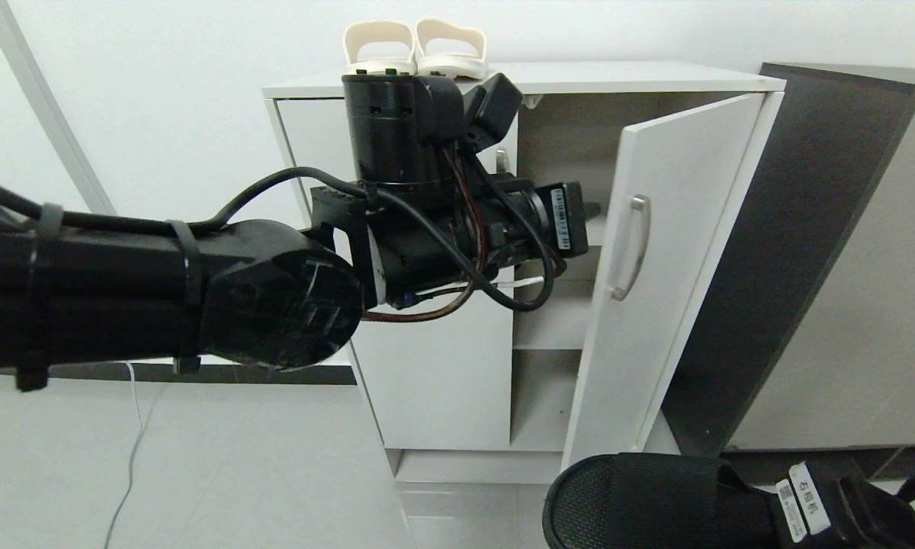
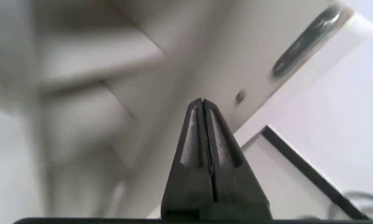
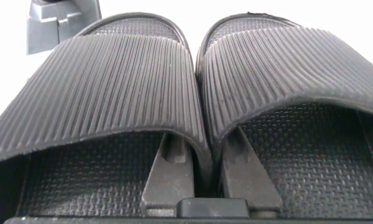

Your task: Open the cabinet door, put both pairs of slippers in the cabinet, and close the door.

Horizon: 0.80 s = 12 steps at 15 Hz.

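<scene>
Here the cabinet door (image 1: 671, 267) stands open at centre right, white slippers (image 1: 415, 47) atop the cabinet (image 1: 618, 76) at upper centre. The left tool (image 2: 202, 107) is pressed together near the door; the right tool (image 3: 205, 167) clamps the black slippers (image 1: 640, 496) at lower right.

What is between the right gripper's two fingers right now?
The inner sides of the black slippers, pressed together. The right gripper has one finger inside each slipper and clamps the pair. The right wrist view shows it.
</scene>
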Tool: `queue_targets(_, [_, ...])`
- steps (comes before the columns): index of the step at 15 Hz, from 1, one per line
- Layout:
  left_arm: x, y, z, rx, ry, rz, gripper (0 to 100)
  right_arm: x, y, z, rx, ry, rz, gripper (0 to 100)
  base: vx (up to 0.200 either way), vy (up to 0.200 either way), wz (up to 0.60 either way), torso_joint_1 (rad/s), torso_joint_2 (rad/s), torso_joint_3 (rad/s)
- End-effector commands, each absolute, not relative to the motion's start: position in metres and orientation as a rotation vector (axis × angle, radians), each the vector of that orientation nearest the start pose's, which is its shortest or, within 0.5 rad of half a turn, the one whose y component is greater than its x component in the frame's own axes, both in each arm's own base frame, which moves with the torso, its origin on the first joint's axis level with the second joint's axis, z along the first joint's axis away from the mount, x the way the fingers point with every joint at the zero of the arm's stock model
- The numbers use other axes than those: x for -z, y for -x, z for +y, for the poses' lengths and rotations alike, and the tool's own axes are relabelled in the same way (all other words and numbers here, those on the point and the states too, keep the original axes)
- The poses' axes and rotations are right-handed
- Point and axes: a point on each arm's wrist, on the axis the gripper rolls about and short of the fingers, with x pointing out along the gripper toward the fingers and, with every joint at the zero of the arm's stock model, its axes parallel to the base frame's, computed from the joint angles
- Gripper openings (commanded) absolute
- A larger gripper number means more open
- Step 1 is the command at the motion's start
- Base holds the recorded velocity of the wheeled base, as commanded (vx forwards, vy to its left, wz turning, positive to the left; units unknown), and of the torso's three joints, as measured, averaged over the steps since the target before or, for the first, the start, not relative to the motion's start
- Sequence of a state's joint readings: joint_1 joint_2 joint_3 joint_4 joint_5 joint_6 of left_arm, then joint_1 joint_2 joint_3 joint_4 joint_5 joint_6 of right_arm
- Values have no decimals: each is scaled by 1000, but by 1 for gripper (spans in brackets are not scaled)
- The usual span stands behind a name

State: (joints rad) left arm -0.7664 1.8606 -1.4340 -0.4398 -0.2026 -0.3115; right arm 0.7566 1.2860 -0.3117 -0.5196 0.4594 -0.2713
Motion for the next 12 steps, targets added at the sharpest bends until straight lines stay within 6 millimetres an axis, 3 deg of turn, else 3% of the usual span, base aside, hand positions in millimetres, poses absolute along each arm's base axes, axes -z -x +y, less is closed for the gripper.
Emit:
queue_targets(1, [-288, -256, -276, 1009, 295, 117, 0, -141, -114, 122, -1258, 306, 317, 0, -200, 0, 0, 2, 2, 7])
queue_targets(4, [-285, -264, -269, 981, 301, 108, 0, -141, -113, 122, -1258, 305, 314, 0, -67, 0, 0, 2, 1, 1])
queue_targets(7, [-287, -264, -226, 898, 295, 107, 0, -139, -113, 122, -1259, 306, 324, 0, 0, 0, 0, 0, 0, 0])
queue_targets(10, [-301, -230, -168, 817, 279, 55, 0, -140, -114, 121, -1254, 305, 318, 0, 0, 0, 0, 0, 0, 0])
queue_targets(11, [-303, -220, -157, 806, 269, 41, 0, -141, -114, 121, -1251, 306, 313, 0, 0, 0, 0, 0, 0, 0])
queue_targets(12, [-305, -193, -132, 786, 260, 12, 0, -141, -115, 121, -1244, 302, 314, 0, 0, 0, 0, 0, 0, 0])
